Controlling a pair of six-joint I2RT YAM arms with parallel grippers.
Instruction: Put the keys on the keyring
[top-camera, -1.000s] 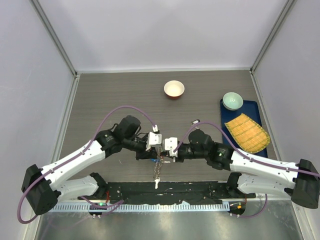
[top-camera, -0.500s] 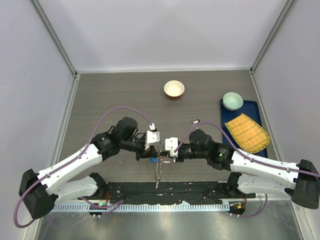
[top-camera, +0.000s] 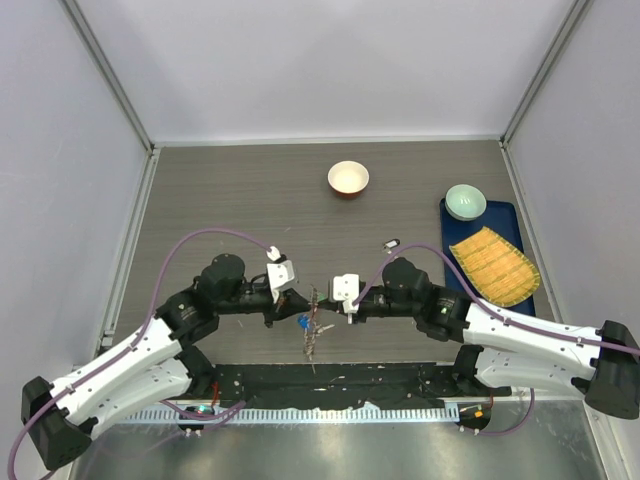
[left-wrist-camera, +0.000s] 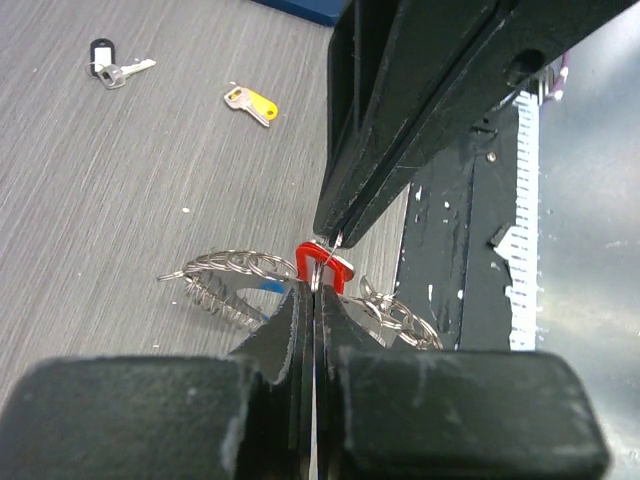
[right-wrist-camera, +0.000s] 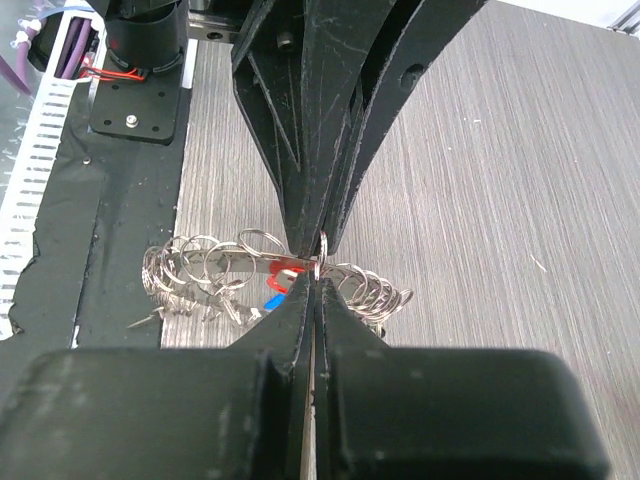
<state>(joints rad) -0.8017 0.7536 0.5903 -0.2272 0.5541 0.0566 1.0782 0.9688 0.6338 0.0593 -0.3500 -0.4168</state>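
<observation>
The keyring (top-camera: 311, 340), a grey band fringed with small silver rings, hangs between my two grippers just above the table's near edge. My left gripper (top-camera: 303, 308) and right gripper (top-camera: 325, 308) meet tip to tip, both shut on one small upright ring (right-wrist-camera: 322, 250) of the keyring (left-wrist-camera: 235, 272). A red key (left-wrist-camera: 326, 264) sits right at that ring, and a blue key (right-wrist-camera: 272, 298) hangs on the band. On the table lie a yellow key (left-wrist-camera: 250, 101) and a black key (left-wrist-camera: 108, 68). In the wrist views my left gripper (left-wrist-camera: 315, 287) and right gripper (right-wrist-camera: 318, 287) show no gap.
A red-and-cream bowl (top-camera: 348, 178) stands at the back centre. At the right, a blue tray (top-camera: 503, 214) carries a green bowl (top-camera: 465, 201) and a yellow mat (top-camera: 493, 265). A black strip (top-camera: 390, 384) runs along the near edge under the keyring.
My left gripper has shut. The left arm has swung to the front and to the left, its fingers staying at the ring. The hanging keyring sits slightly higher. The right arm has barely moved.
</observation>
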